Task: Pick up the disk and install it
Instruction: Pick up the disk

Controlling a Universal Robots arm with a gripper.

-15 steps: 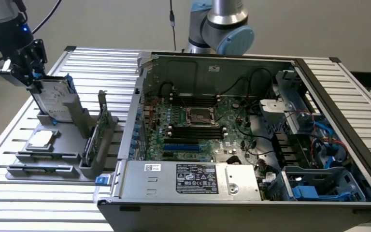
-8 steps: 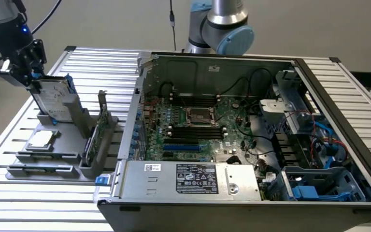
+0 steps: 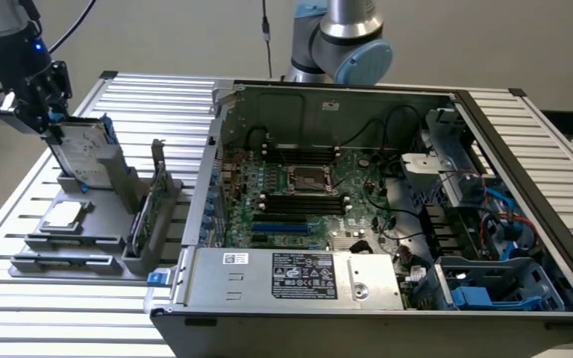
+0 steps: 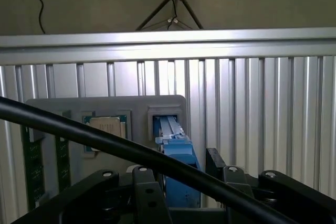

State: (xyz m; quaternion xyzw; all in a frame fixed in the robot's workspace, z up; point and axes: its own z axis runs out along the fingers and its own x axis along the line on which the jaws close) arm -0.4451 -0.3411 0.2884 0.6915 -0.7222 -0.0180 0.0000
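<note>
Gripper point(image 3: 50, 123) is at the top edge of the disk point(image 3: 80, 153), jaws spread wide either side of its blue carrier. Wrist view shows a gap between carrier and one finger point(image 4: 218, 163), so nothing is clamped. Disk stands upright in its slot in the grey holder point(image 3: 87, 224) on the slatted table point(image 3: 167, 97), to the exterior view's left of the open PC case point(image 3: 366, 186). CPU chip point(image 3: 63, 215) lies flat in the holder near the disk

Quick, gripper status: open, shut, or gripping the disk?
Gripper: open, with its jaws on either side of the upright disk in its holder, not clamped on it.
</note>
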